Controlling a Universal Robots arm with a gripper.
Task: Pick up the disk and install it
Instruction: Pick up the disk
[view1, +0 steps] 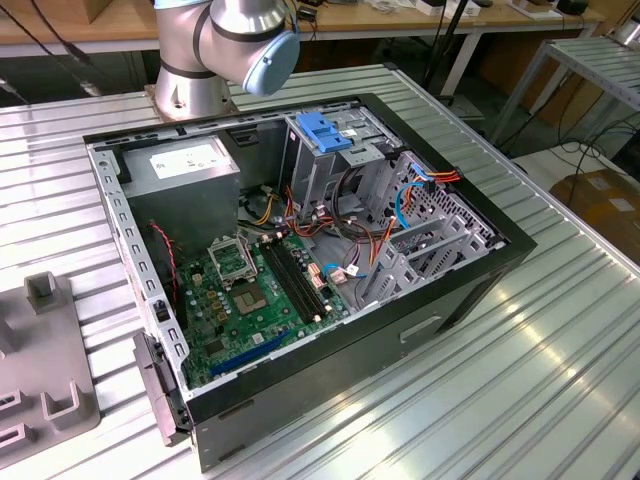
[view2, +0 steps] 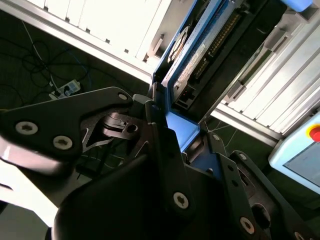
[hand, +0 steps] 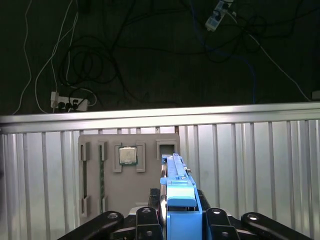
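Disk (view2: 192, 60) is clamped in the gripper (hand: 178, 216). In both wrist views the black fingers (view2: 155, 120) close from either side on its blue plastic end, and the metal body projects out beyond them. In the first wrist view the disk shows edge-on over the ribbed metal table (hand: 250, 165). Its far end overlaps the grey tray (hand: 150, 195), which also carries a small square chip (hand: 128, 155). It hangs free of the tray. In the second wrist view the circuit board face and connector pins are exposed, with the fingers clear of them. Judged handling: a rigid, dense item, weighty for its size, with smooth metal faces that would likely slip under a light pinch. It is probably sensitive to knocks, and the board and connector should bear no load. The blue plastic side rails look the proper hold, since they give slightly and offer a better bite than bare metal. The present grip appears to sit on that plastic. In the exterior view the open computer case (view1: 470, 270) lies on the same table, apart from the tray at the exterior view's left. A blue-latched drive bay (view1: 325, 130) sits at its far side, near the arm (view1: 235, 40). Installation is not yet done.
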